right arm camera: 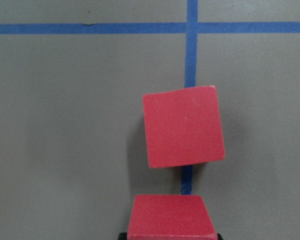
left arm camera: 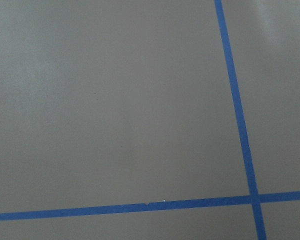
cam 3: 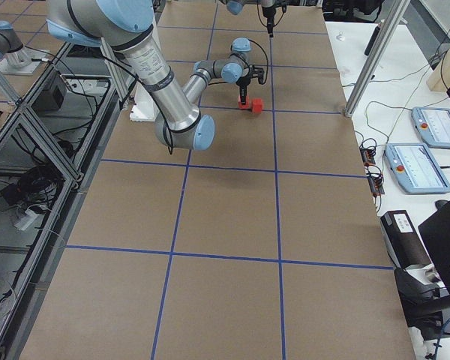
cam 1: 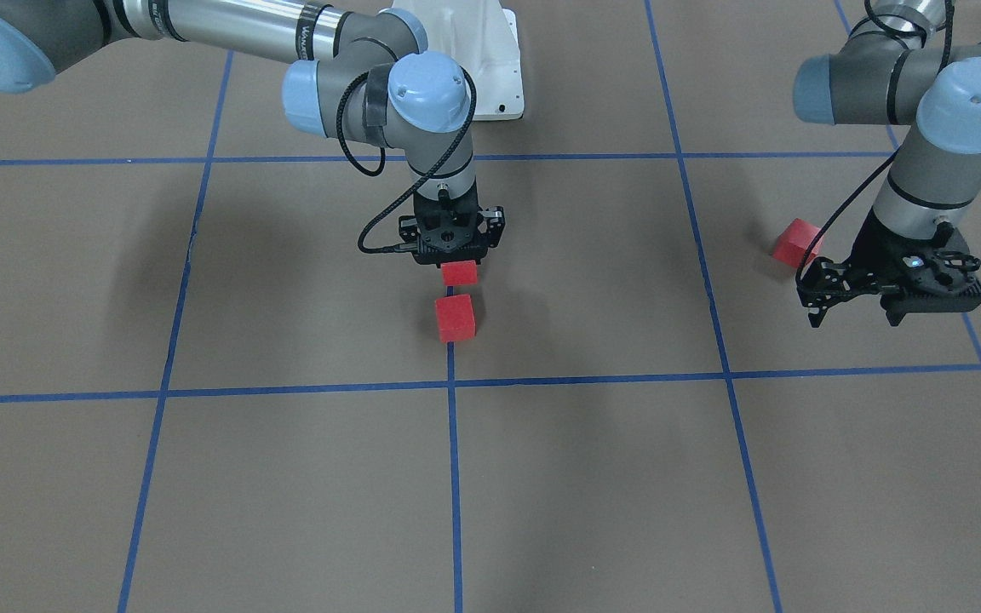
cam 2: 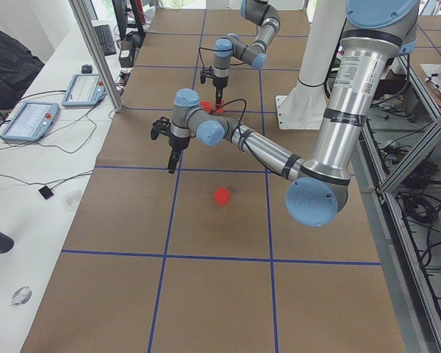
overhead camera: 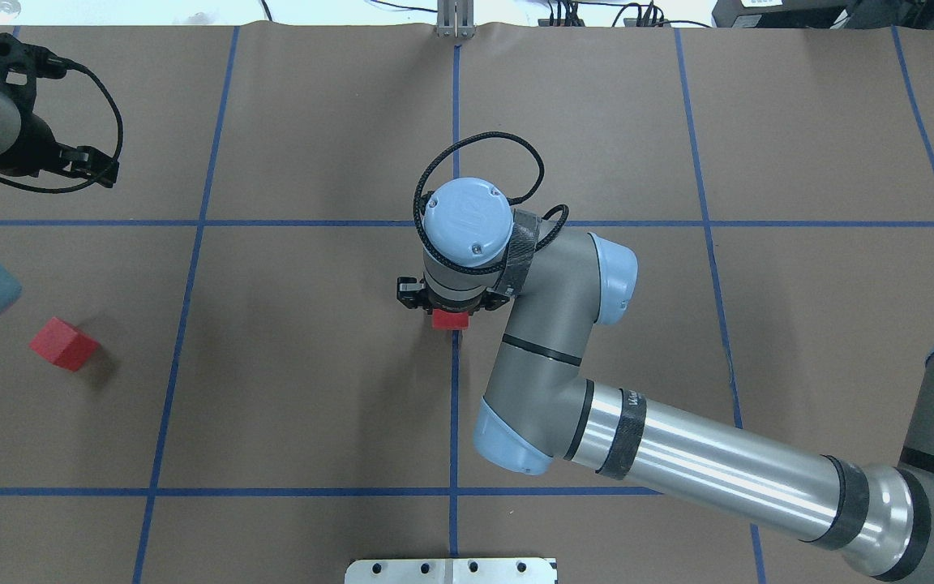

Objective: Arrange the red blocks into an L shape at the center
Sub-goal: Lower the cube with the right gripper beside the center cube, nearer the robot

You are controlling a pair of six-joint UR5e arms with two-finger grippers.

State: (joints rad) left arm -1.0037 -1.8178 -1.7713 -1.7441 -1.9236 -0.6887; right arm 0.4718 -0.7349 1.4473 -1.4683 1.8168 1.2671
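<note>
The brown floor (cam 1: pixel 303 494) is marked into squares by blue tape lines (cam 1: pixel 455 494). Nearest the front-facing camera is the center (cam 1: pixel 452 383), where 2 lines cross. Just beyond that crossing, 1 of the 3 red blocks, the loose block (cam 1: pixel 455 317), sits on the line, turned slightly off square to it. Just behind it, with a narrow gap between the 2, is the second block (cam 1: pixel 460 274). The right gripper (cam 1: pixel 460 266) points straight down and has its jaws closed on this block's sides. The right wrist view shows the second block at its bottom edge and the loose block above it, apart. Whether the second block rests on the floor or hangs just above it cannot be told.

Off to the robot's left, well apart from the center, the left gripper (cam 1: pixel 855 321) hovers over the floor with its jaws spread wide and nothing between them. Its wrist camera shows only bare floor and tape. A little beyond it lies the third block (cam 1: pixel 794 242), alone on the floor and turned cornerwise. Farthest back stands the white robot base (cam 1: pixel 499 77).
</note>
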